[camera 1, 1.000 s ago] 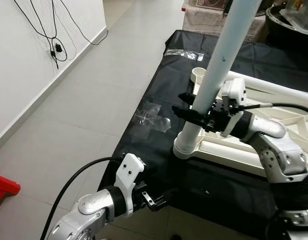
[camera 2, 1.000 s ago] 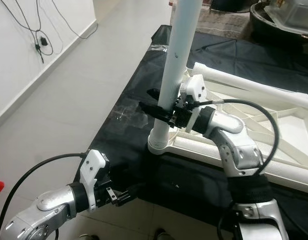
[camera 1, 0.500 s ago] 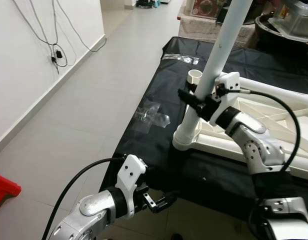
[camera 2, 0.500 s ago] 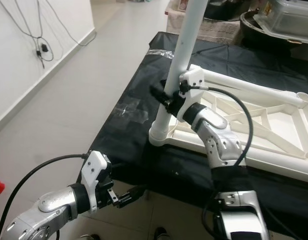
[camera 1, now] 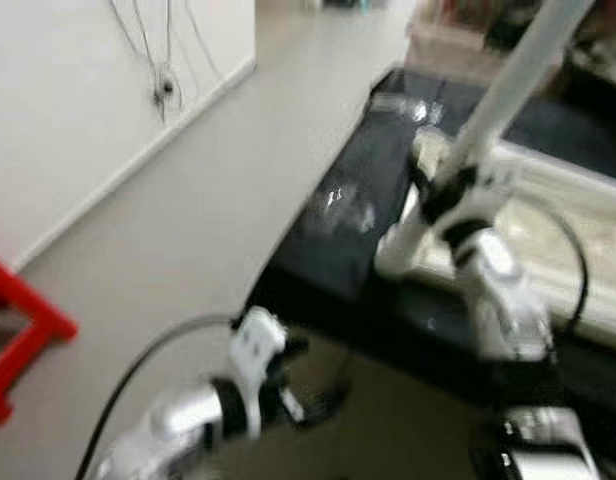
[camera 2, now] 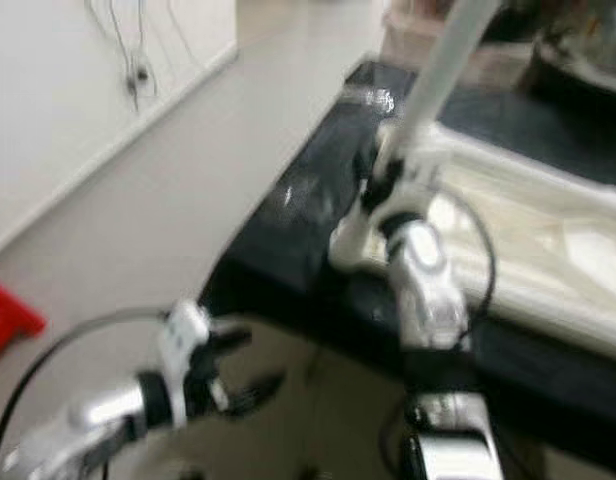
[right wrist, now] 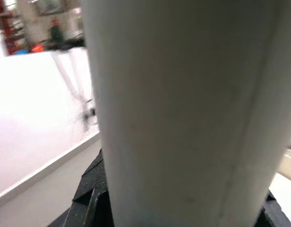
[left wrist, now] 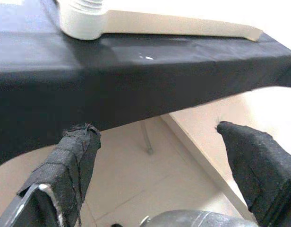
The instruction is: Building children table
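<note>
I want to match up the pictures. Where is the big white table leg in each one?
Left eye view: the white table leg slants up at upper right.
Right eye view: it rises at top centre.
Left wrist view: its ribbed base sits top left.
Right wrist view: it stands close up.
Shared landmark: the black table cloth.

Both head views are blurred. A pale tiled floor (camera 1: 238, 170) runs along a white wall (camera 1: 58, 110) with a light skirting at its foot. Black cables (camera 1: 163, 70) hang down the wall. A red frame (camera 1: 23, 335) stands on the floor by the wall. The bench (camera 1: 338, 250) is draped in black cloth, under bright, even light
</note>
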Controlling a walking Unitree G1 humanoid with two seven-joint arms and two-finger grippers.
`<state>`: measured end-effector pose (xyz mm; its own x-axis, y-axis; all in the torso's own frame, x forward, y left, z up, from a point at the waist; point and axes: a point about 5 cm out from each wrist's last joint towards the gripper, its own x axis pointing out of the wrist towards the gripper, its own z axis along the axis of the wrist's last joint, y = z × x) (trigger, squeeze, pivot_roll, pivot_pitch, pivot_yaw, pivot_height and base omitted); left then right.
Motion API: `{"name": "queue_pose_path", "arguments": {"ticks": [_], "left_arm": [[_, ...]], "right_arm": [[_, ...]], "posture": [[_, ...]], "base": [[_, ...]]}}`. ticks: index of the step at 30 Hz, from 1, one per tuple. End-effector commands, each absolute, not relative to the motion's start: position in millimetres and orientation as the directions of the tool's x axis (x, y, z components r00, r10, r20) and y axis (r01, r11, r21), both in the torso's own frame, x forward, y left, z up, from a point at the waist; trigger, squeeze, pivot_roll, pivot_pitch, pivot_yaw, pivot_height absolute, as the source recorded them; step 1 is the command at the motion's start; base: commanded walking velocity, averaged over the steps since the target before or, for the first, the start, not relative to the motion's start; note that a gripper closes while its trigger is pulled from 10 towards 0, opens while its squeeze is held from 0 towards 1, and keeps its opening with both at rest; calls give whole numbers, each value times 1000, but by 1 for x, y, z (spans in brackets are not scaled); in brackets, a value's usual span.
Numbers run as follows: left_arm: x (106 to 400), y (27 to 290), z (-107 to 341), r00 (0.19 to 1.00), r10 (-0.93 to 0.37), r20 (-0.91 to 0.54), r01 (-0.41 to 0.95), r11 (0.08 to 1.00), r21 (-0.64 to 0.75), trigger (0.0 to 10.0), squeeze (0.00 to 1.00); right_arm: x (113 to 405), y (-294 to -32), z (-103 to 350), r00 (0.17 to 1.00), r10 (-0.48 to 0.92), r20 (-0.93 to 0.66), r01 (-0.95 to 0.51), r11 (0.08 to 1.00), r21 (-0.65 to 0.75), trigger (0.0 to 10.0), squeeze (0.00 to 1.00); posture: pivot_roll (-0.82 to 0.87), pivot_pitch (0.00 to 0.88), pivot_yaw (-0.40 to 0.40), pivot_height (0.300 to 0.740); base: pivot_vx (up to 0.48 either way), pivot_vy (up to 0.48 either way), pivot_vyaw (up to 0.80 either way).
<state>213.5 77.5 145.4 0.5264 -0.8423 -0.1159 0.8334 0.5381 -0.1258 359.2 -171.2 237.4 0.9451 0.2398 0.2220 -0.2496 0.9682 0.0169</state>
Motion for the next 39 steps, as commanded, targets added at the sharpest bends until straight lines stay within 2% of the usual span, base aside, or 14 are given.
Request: {"name": "queue_pose_path", "arguments": {"ticks": [1, 2, 3, 4, 8, 10, 14, 19, 22, 27, 29, 36, 37, 39], "left_arm": [[211, 76, 143, 521, -845, -124, 835, 534, -133, 10000, 0], [211, 76, 143, 521, -845, -124, 835, 534, -133, 10000, 0], [211, 76, 144, 520, -845, -124, 836, 533, -132, 10000, 0], [211, 76, 144, 519, -846, -123, 836, 533, -132, 10000, 0], [211, 75, 144, 519, -846, -121, 836, 532, -132, 10000, 0], [211, 75, 145, 520, -846, -118, 836, 532, -132, 10000, 0], [210, 74, 147, 521, -846, -114, 836, 533, -134, 10000, 0], [208, 74, 148, 519, -847, -112, 837, 530, -136, 10000, 0], [205, 73, 151, 509, -854, -109, 842, 520, -140, 10000, 0], [205, 73, 154, 510, -854, -103, 843, 520, -139, 10000, 0], [201, 73, 160, 512, -854, -92, 843, 520, -136, 10000, 0], [196, 73, 164, 508, -857, -84, 845, 515, -145, 10000, 0], [190, 73, 167, 495, -865, -83, 850, 502, -159, 10000, 0], [188, 73, 168, 491, -867, -83, 852, 498, -162, 10000, 0]], "right_arm": [[357, -154, 182, 903, 425, -62, -420, 905, 73, 10000, 0], [357, -154, 182, 903, 425, -62, -420, 905, 73, 10000, 0], [353, -142, 179, 815, 570, -109, -563, 822, 90, 10000, 0], [350, -137, 178, 757, 641, -128, -633, 768, 98, 10000, 0], [346, -131, 178, 678, 723, -132, -718, 690, 90, 10000, 0], [344, -124, 180, 579, 808, -105, -807, 587, 67, 10000, 0], [343, -119, 179, 445, 892, -80, -889, 450, 80, 10000, 0], [347, -117, 178, 353, 935, -35, -923, 354, 149, 10000, 0], [346, -111, 178, 233, 971, -52, -961, 238, 140, 10000, 0], [350, -108, 180, 203, 976, -76, -971, 210, 111, 10000, 0], [352, -105, 185, 144, 984, -106, -986, 151, 65, 10000, 0], [351, -103, 193, 71, 990, -125, -997, 75, 28, 10000, 0], [350, -98, 202, -2, 990, -138, -1000, -3, -7, 10000, 0], [350, -97, 204, -20, 990, -142, -1000, -22, -15, 10000, 0]], "posture": [[110, 227, -60, 740], [110, 227, -60, 740], [109, 229, -66, 740], [109, 229, -66, 740], [105, 231, -67, 740], [108, 235, -73, 740], [112, 240, -76, 740], [122, 247, -81, 740], [133, 262, -88, 740], [137, 271, -94, 740], [146, 303, -111, 740], [144, 327, -111, 740], [142, 340, -114, 740], [142, 340, -114, 740]], "base": [[0, 0, 0], [0, 0, 0], [0, 0, 0], [0, 0, 0], [0, 0, 0], [0, 0, 0], [0, 0, 0], [0, 0, 0], [0, 0, 0], [0, 0, 0], [0, 0, 0], [0, 0, 0], [0, 0, 0], [0, 0, 0]]}}
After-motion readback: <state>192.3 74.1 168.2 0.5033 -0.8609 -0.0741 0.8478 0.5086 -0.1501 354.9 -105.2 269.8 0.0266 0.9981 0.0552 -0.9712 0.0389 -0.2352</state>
